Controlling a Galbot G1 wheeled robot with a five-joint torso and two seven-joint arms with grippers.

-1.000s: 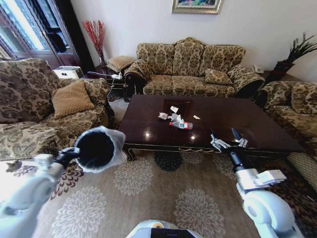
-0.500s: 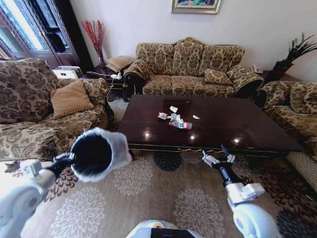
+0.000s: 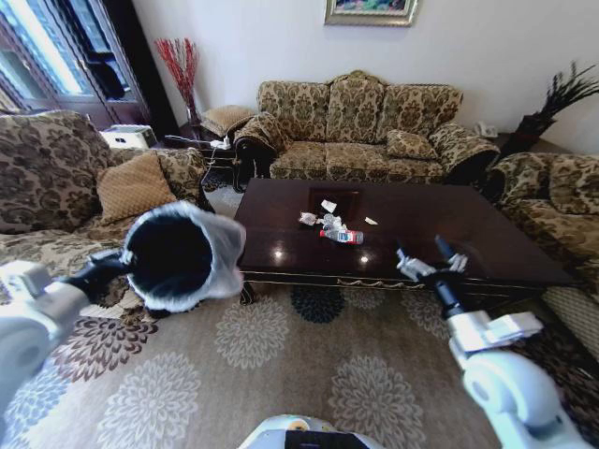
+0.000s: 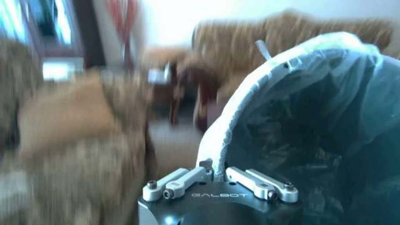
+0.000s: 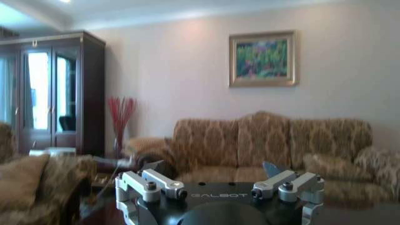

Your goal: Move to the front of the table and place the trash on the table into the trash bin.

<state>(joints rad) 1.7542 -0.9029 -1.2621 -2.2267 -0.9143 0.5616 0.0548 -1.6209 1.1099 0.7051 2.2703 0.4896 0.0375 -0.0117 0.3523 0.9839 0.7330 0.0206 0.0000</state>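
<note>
The dark glossy table stands ahead of me on the rug. Near its middle lies the trash: crumpled white paper scraps and a small clear bottle with a red-and-blue label. My left gripper holds the trash bin in the air, left of the table, with its mouth tilted toward my head camera. The left wrist view shows that gripper shut on the bag-lined rim of the trash bin. My right gripper hovers open at the table's front edge, empty. It is also open in the right wrist view.
Patterned sofas surround the table: one behind it, one on the left with a tan cushion, one on the right. A floral rug covers the floor before the table. A small side table stands at the back left.
The left arm has swung outward and lifted the bin higher. The right gripper dipped toward the rug half a second ago and has risen back to the table's front edge.
</note>
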